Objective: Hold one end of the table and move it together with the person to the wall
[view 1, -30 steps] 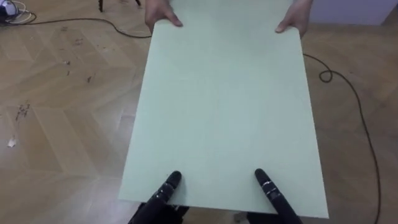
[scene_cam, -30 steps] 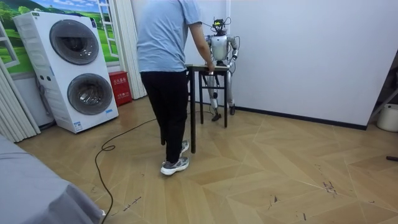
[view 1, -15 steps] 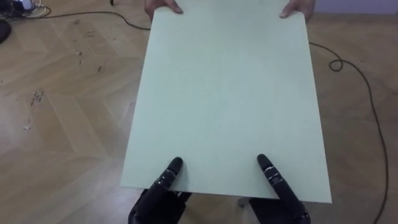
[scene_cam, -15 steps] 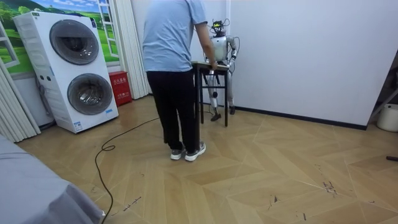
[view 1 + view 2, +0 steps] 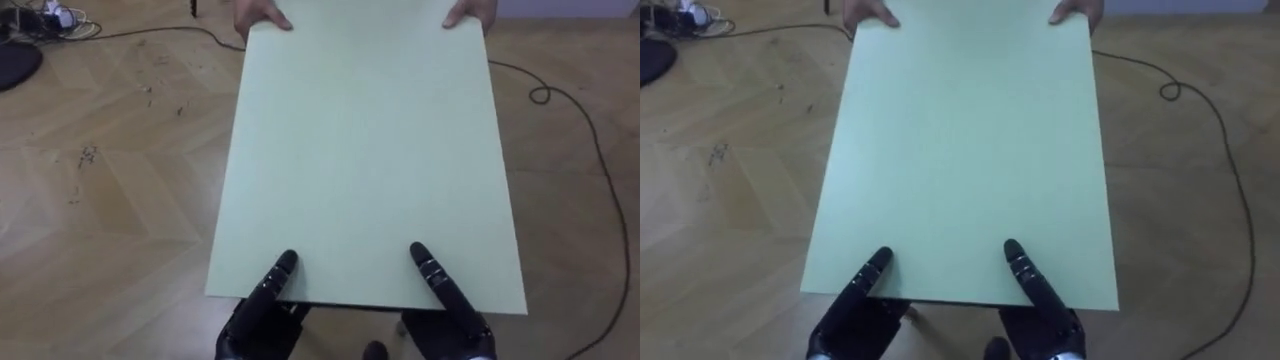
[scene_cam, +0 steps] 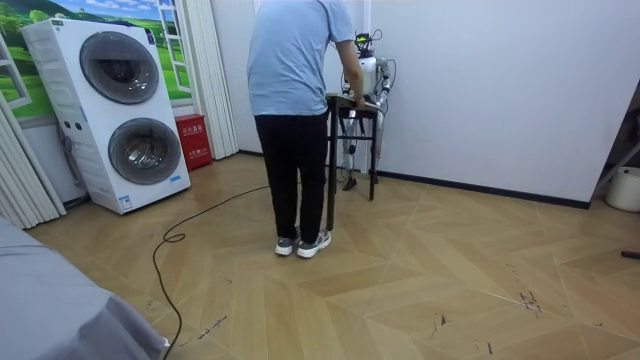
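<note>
The table (image 5: 365,150) hangs between the two of them, a pale green top running lengthwise away from the robot, over the wooden floor (image 5: 110,180). At the near edge the left hand (image 5: 255,322) and the right hand (image 5: 452,328) sit well apart, each with a dark thumb (image 5: 281,271) laid flat on top of the board while the rest of the hand goes under the edge. Whether they are closed on it down there, I cannot tell. At the far edge the person's hands (image 5: 262,14) grip the two corners. From across the room, the person (image 6: 297,100) stands with their back to me at the table's end and the robot at the other, close to the white wall (image 6: 480,90). A black cable (image 5: 592,150) trails over the floor beside them.
</note>
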### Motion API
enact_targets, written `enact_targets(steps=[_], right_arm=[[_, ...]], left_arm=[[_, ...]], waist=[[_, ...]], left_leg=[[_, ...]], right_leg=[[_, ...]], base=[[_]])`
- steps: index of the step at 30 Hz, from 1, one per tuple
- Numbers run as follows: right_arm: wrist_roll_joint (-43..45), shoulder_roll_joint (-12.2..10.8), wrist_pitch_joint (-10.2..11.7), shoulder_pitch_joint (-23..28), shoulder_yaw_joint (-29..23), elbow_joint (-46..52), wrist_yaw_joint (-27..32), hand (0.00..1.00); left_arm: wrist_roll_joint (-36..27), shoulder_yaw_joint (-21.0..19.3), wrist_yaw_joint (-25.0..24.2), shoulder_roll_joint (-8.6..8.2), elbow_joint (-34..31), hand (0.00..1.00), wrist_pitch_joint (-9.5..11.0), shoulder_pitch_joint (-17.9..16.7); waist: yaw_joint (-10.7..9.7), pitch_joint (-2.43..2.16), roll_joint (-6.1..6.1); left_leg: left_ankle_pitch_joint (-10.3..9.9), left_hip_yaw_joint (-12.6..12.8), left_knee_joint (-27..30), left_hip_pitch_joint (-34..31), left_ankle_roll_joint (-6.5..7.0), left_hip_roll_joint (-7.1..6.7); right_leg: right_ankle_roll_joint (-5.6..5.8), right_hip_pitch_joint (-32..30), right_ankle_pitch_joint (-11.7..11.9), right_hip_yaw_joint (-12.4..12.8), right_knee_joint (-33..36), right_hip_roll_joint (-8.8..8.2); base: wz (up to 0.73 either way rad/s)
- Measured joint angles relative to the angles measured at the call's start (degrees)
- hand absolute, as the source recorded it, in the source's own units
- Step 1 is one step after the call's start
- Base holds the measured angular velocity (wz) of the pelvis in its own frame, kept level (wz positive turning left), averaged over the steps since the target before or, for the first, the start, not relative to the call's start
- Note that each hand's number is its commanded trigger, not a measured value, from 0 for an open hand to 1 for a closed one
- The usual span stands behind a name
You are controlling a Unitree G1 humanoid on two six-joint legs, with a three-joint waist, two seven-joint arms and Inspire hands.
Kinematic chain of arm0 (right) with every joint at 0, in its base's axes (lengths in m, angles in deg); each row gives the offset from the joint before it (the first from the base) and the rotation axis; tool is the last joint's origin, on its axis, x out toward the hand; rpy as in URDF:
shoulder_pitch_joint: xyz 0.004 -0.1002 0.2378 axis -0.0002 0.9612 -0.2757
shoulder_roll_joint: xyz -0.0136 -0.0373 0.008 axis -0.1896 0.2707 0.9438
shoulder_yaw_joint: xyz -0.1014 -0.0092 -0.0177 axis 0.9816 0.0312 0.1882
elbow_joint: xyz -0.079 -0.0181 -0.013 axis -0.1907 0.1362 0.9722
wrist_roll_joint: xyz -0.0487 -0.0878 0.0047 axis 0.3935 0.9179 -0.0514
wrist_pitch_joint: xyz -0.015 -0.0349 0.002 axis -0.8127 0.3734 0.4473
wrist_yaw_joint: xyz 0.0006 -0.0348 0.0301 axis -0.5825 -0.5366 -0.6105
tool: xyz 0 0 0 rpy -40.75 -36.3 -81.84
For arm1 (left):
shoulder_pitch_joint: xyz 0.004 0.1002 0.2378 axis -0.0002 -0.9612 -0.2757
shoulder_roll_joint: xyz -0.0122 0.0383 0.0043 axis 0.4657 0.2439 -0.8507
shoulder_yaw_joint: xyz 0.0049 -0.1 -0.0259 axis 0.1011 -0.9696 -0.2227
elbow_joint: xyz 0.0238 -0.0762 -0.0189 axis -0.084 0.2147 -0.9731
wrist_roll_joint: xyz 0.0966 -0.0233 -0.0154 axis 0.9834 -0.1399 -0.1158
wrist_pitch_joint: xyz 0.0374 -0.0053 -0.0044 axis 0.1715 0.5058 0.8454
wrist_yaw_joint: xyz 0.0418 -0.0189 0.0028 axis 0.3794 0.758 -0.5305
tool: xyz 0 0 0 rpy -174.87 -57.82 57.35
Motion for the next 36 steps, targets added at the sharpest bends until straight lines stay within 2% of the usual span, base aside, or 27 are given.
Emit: enact_targets(steps=[1, 2, 3, 4, 5, 6, 7, 8, 11, 13, 16, 21, 30, 36], right_arm=[[-0.8, 0.1, 0.3, 0.6, 0.1, 0.0, -0.6, 1.00], [-1.2, 0.1, 0.9, 0.9, 0.9, 0.1, -0.9, 1.00], [-1.3, 0.2, 1.3, 0.8, 1.4, 0.2, -0.9, 1.00], [-1.8, 0.1, 1.6, 0.3, 2.2, 0.3, -0.7, 1.00], [-2.1, 0.2, 1.6, -0.1, 2.4, 0.2, -0.7, 1.00], [-2.1, 0.3, 1.6, -0.2, 2.4, 0.2, -0.7, 1.00], [-2.1, 0.2, 1.5, -0.3, 2.4, 0.2, -0.6, 1.00], [-2.1, 0.1, 1.5, -0.3, 2.2, 0.2, -0.5, 1.00], [-2.1, 0.2, 2.0, -0.3, 2.3, 0.2, -0.7, 1.00], [-2.1, 0.4, 2.1, -0.1, 2.4, 0.2, -1.3, 1.00], [-2.2, 0.5, 2.1, 0.1, 2.6, 0.2, -1.9, 1.00], [-2.0, 0.2, 2.1, -0.3, 3.3, -0.1, -2.0, 1.00], [-2.3, 1.6, 2.2, -0.8, 4.2, -0.1, -2.7, 1.00], [-2.8, 2.1, 2.2, -1.9, 4.7, -0.1, -2.6, 1.00]], left_arm=[[0.1, 0.2, 0.0, 0.33, -0.4, 1.00, -0.1, -0.4], [0.7, 0.2, -0.1, 0.61, -0.7, 1.00, -0.1, -0.8], [0.7, 0.0, -0.3, 0.78, -0.9, 1.00, -0.1, -1.0], [0.8, -0.7, -1.0, 0.85, -1.0, 1.00, -0.1, -1.1], [1.0, -0.9, -1.4, 0.73, -1.0, 1.00, 0.0, -1.1], [1.1, -0.9, -1.4, 0.66, -1.0, 1.00, 0.0, -1.1], [1.0, -1.1, -1.5, 0.68, -1.0, 1.00, 0.0, -1.2], [1.1, -1.2, -1.6, 0.80, -1.0, 1.00, 0.2, -1.2], [1.1, -1.0, -1.9, 0.95, -1.3, 1.00, 0.3, -1.3], [1.2, -1.0, -2.6, 0.94, -1.4, 1.00, 0.5, -2.0], [1.2, -1.1, -4.4, 1.01, -1.9, 1.00, 1.1, -3.1], [1.7, -2.0, -4.3, 1.12, -2.3, 1.00, 1.5, -3.6], [1.7, -2.0, -5.1, 1.01, -2.7, 1.00, 1.6, -4.9], [1.1, -2.0, -5.2, 1.12, -2.9, 1.00, 1.6, -4.9]], waist=[[0.0, -0.09, -0.17], [0.3, -0.16, -0.49], [0.7, 0.02, -0.73], [2.0, 0.34, -1.20], [3.3, 0.44, -1.23], [3.8, 0.43, -1.16], [4.6, 0.45, -1.15], [4.5, 0.39, -1.57], [4.5, 0.33, -2.01], [4.4, 0.36, -2.05], [3.5, 0.41, -2.28], [3.5, 0.45, -2.93], [4.7, 0.47, -2.93], [5.2, 0.52, -2.97]], left_leg=[[0.8, 1.6, -1.2, 0.1, -0.44, 0.36], [1.2, 2.7, -1.6, 0.0, -0.79, 0.64], [1.4, 3.1, -1.6, 0.0, -0.98, 0.66], [1.5, 3.5, -1.6, 0.0, -1.35, 0.77], [1.6, 3.5, -2.0, -0.2, -1.49, 0.75], [1.7, 3.3, -2.2, -0.2, -1.54, 0.98], [2.0, 3.1, -3.0, -0.1, -1.66, 1.41], [2.4, 3.1, -3.6, -0.1, -1.74, 1.65], [2.9, 2.9, -4.6, -0.3, -1.71, 1.98], [3.0, 2.7, -4.8, -0.1, -1.62, 2.00], [3.1, 0.7, -4.9, 0.0, -1.57, 1.88], [3.2, -0.5, -5.2, 0.0, -1.71, 2.11], [3.4, -2.7, -5.7, 0.1, -1.95, 2.20], [3.9, -4.9, -5.8, -1.3, -2.09, 2.06]], right_leg=[[0.35, 2.3, -4.5, 0.2, 3.4, -1.76], [1.22, 5.5, -7.4, 0.8, 3.6, -2.77], [1.88, 6.6, -8.1, 1.5, 2.3, -2.57], [1.96, 7.7, -8.2, 1.9, -1.7, -0.83], [0.71, 8.5, -7.4, 2.0, -5.4, 0.68], [0.40, 8.9, -6.8, 2.1, -6.8, 1.36], [0.19, 9.6, -5.5, 2.0, -9.0, 2.37], [0.20, 10.0, -4.8, 1.9, -10.5, 2.88], [0.33, 10.7, -3.4, 1.8, -13.4, 3.76], [0.39, 11.0, -3.0, 1.5, -14.3, 3.87], [0.54, 12.2, -2.9, 0.9, -15.4, 4.03], [0.53, 13.3, -2.7, -0.4, -17.0, 4.35], [0.61, 14.3, -2.7, -1.3, -18.4, 4.63], [0.61, 14.6, -2.7, -3.5, -19.1, 4.33]], base=[[0.27], [0.07], [-0.33], [-0.65], [-0.67], [-0.54], [-0.25], [-0.11], [0.01], [-0.02], [0.13], [0.14], [0.08], [0.21]])
